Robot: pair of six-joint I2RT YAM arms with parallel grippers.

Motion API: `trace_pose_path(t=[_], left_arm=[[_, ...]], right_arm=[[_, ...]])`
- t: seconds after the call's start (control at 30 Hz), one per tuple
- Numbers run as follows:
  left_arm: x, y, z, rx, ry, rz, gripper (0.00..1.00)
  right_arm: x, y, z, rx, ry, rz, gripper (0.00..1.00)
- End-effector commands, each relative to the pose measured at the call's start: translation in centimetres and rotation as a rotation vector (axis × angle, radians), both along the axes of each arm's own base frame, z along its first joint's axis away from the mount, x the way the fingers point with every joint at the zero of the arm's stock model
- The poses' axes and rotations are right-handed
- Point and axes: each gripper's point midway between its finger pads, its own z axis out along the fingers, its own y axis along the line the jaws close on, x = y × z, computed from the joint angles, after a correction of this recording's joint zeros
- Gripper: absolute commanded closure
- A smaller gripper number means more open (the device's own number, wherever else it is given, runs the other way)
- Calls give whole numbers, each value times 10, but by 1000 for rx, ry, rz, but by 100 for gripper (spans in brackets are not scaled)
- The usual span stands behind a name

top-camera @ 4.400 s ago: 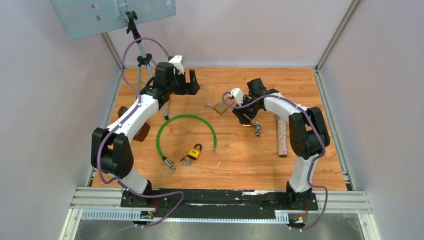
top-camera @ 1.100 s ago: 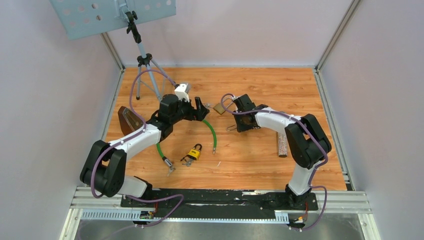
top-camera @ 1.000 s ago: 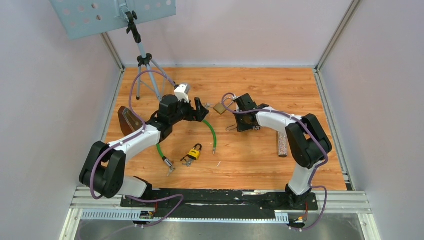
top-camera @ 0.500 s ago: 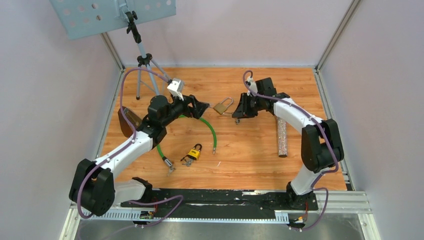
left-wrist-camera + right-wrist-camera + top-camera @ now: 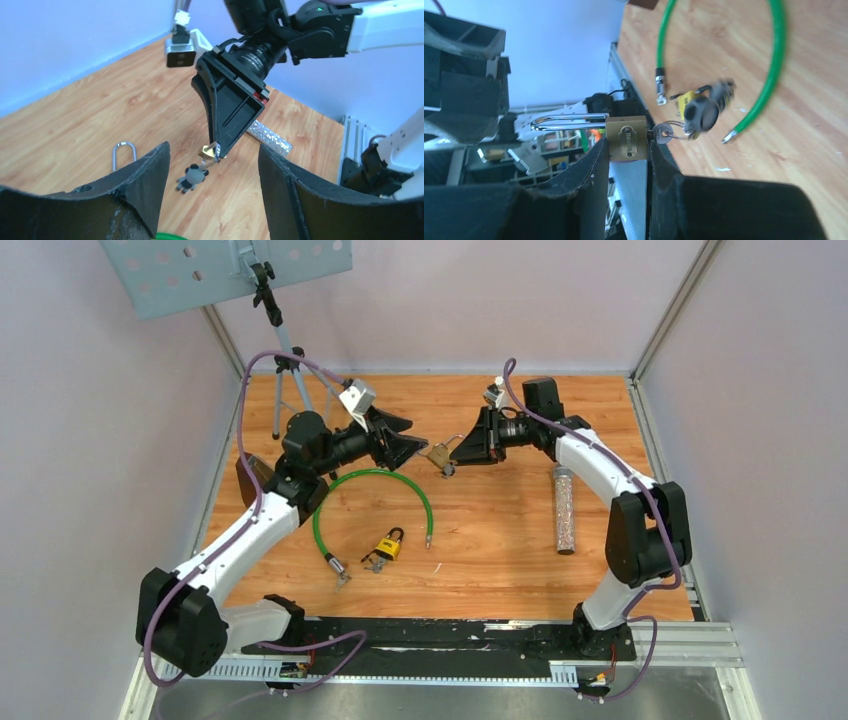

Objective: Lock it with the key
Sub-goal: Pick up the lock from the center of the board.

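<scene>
Your right gripper (image 5: pixel 626 155) pinches the brass padlock (image 5: pixel 626 138) with the key (image 5: pixel 663 134) already in it, your left gripper (image 5: pixel 212 170) hangs spread nearby, so the turning seems left.

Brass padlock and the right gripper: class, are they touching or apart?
Touching. The right wrist view shows the brass padlock pinched by its body between the two fingers of the right gripper, with no gap on either side.

Bright even light, faint soft shadows, wrist-view backgrounds out of focus
</scene>
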Motion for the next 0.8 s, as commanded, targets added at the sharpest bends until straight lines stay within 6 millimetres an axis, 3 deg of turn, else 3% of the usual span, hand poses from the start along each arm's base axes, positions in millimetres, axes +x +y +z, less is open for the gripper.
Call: trace_pose_path(t=[0.0,0.03,0.07,0.1,0.13,0.17,0.23,0.53,0.77], left_arm=[[-26,-3,18,130,-128,-165,26],[-33,-3,29,157,-198,-217,24],[-37,1,19,193,-150,-241,25],[-48,0,30,210,-211,-312,27],[-55,4,19,237,-157,-356,28],[-66,4,30,243,-217,-428,29],[-83,9,21,280,-170,-513,31],[-87,-6,34,180,-219,-601,37],[-108,-22,48,88,-474,-689,43]], right_arm=[[-34,4,61,186,-75,170,97],[-40,5,66,199,-89,194,97],[-44,5,70,211,-98,213,97],[-48,5,74,220,-110,228,97],[-52,5,78,231,-121,244,97],[-56,5,82,242,-133,261,97],[-65,6,90,267,-159,308,97],[-97,20,123,336,-239,475,97],[-113,29,144,372,-237,560,98]])
